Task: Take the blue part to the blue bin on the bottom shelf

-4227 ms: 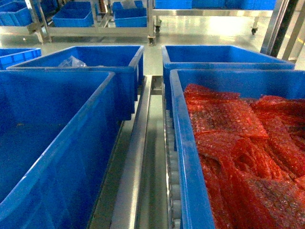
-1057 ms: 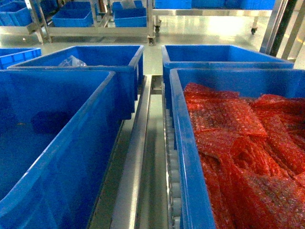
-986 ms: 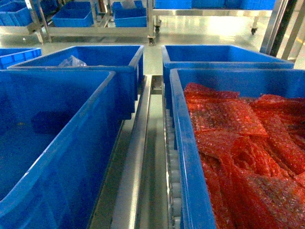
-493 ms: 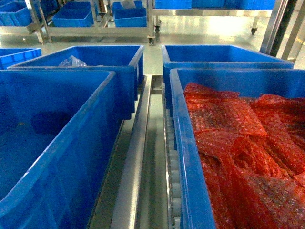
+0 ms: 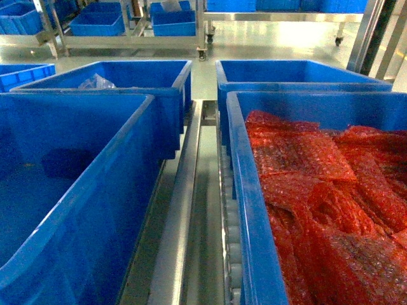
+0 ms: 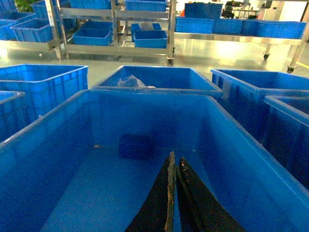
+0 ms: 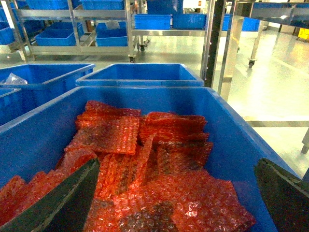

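**Observing blue part lying in left bin, both claws empty**

Surroundings: a steel rail with white rollers [image 5: 227, 254] runs up the frame's centre between two large bins. The right bin [image 7: 227, 121] is filled with red bubble-wrap sheets [image 7: 145, 159]. A further bin, upper centre, holds a clear plastic bag [image 6: 129, 81]. Racks with blue crates [image 6: 96, 34] stand along the top.

Task item: the blue part [image 6: 136, 146], a dark blue block, rests on the floor of the left blue bin [image 6: 67, 104] against its far wall, long axis left-right across the frame.

Left gripper [image 6: 175, 166]: jaws pressed together, holding nothing, low centre of frame, just short of the part. Right gripper [image 7: 178, 193]: jaws spread wide above the bubble wrap, holding nothing.
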`<state>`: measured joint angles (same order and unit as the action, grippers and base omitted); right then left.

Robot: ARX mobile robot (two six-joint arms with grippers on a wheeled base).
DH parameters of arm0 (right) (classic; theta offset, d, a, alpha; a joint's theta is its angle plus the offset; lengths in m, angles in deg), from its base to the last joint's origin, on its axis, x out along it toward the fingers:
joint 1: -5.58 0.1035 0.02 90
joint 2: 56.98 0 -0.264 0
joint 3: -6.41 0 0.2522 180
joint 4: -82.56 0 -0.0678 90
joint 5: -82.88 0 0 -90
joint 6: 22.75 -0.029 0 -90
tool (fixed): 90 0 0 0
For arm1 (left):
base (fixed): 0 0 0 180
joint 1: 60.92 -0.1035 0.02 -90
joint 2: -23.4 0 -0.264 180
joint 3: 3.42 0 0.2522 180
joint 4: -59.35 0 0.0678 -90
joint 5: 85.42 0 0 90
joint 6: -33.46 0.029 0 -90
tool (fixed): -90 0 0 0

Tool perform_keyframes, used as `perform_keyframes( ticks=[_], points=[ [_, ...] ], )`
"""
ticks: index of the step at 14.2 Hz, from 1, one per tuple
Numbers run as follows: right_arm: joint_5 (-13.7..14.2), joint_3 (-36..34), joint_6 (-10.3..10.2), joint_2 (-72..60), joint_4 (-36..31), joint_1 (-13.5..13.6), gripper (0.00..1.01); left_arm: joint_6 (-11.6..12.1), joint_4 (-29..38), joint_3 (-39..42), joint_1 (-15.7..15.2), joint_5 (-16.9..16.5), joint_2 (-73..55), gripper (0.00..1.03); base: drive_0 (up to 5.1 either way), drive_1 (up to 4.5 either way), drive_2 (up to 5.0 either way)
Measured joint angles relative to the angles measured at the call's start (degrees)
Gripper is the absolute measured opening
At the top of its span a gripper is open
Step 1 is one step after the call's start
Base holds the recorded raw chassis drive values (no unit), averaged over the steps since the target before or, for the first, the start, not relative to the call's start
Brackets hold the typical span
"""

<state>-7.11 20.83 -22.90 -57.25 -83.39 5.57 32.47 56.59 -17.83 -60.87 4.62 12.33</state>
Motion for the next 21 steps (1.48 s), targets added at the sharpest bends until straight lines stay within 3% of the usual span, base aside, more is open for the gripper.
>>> perform_keyframes(
  ticks=[2, 3, 8, 9, 16, 21],
  points=[
    [0.0, 0.0, 0.0, 0.0, 0.0, 0.0, 0.98, 0.0, -4.7, -0.2, 0.0, 0.1, 3.6, 0.02, 0.0, 0.00, 0.0],
    [0.0, 0.0, 0.0, 0.0, 0.0, 0.0, 0.98, 0.0, -11.8, 0.0, 0.0, 0.0, 9.9, 0.02, 0.0, 0.00, 0.0],
    [0.0, 0.0, 0.0, 0.0, 0.0, 0.0, 0.98, 0.2, -11.3, 0.0, 0.0, 0.0, 10.6, 0.02, 0.0, 0.00, 0.0],
    [0.0, 0.0, 0.0, 0.0, 0.0, 0.0, 0.98, 0.2, -11.3, 0.0, 0.0, 0.0, 10.6, 0.07, 0.0, 0.00, 0.0],
    [0.0, 0.0, 0.0, 0.0, 0.0, 0.0, 0.98, 0.2, -11.3, 0.0, 0.0, 0.0, 10.6, 0.97, 0.0, 0.00, 0.0],
    [0.0, 0.0, 0.0, 0.0, 0.0, 0.0, 0.98, 0.2, -11.3, 0.0, 0.0, 0.0, 10.6, 0.98, 0.0, 0.00, 0.0]
  ],
)
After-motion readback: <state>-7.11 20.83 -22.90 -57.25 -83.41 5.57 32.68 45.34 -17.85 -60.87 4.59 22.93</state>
